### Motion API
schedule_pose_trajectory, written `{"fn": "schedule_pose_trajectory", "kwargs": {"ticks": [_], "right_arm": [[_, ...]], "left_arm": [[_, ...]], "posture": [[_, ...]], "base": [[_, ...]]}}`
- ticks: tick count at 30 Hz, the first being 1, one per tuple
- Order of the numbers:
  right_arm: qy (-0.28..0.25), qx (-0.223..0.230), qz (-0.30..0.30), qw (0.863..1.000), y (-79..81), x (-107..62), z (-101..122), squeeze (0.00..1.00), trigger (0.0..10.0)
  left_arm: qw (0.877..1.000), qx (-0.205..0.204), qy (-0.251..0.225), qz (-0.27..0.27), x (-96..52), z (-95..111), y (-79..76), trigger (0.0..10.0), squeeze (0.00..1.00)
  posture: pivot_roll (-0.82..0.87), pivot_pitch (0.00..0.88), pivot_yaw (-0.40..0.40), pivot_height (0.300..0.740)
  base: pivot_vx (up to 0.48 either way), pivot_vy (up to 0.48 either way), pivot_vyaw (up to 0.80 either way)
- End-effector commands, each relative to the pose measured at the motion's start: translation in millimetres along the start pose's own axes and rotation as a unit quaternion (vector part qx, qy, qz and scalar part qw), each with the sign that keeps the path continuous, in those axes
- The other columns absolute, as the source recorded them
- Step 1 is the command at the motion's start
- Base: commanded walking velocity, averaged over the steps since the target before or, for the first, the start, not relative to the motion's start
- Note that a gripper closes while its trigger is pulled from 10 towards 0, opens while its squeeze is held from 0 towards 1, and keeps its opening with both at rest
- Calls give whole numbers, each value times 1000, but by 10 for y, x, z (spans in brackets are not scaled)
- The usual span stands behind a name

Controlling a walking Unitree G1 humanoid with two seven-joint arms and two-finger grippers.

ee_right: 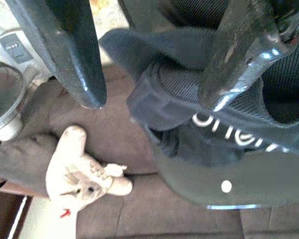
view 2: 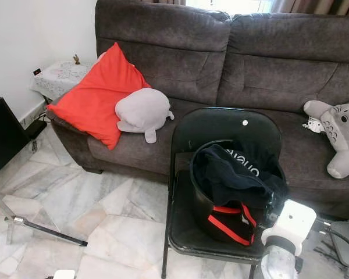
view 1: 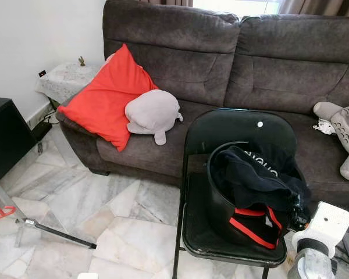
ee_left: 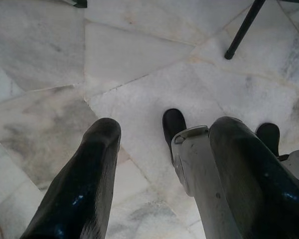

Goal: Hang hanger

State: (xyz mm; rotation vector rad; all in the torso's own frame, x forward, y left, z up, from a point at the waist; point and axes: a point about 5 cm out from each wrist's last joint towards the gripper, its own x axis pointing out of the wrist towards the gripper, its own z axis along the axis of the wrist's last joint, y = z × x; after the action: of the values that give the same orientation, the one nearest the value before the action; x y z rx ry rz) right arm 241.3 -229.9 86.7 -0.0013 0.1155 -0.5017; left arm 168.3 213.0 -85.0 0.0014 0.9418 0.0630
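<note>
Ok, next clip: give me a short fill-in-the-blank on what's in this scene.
1. The black bucket of dark clothes stands on a folding ____.
2. The cushion on the sofa is ____ in colour.
3. The left pincer points down at the marble ____.
4. The right pincer hovers, fingers apart, over the ____.

Missing words: chair; red; floor; clothes

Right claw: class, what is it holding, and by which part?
Nothing: the right claw hangs open above the dark garment in the bucket, fingers apart.
</note>
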Motion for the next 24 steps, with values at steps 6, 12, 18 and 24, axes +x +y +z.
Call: {"fn": "schedule_pose_trajectory", "kwargs": {"ticks": [6,12,18,24], "right_arm": [[-38,15,28,999,104,-45,104,0,10000],[-112,14,37,993,184,-267,292,0,10000],[-86,-2,51,995,204,-305,201,0,10000],[-25,-29,58,998,210,-238,25,0,10000]], "left_arm": [[1000,7,12,4,-15,-52,48,10000,0],[1000,6,12,3,-15,-51,48,10000,0],[1000,5,11,3,-13,-44,46,10000,0],[1000,5,11,4,-12,-42,48,10000,0]], "posture": [[-101,57,40,740],[-105,57,41,740],[-106,56,39,740],[-102,54,37,740]], "base": [[0,0,0],[0,0,0],[0,0,0],[0,0,0]]}}
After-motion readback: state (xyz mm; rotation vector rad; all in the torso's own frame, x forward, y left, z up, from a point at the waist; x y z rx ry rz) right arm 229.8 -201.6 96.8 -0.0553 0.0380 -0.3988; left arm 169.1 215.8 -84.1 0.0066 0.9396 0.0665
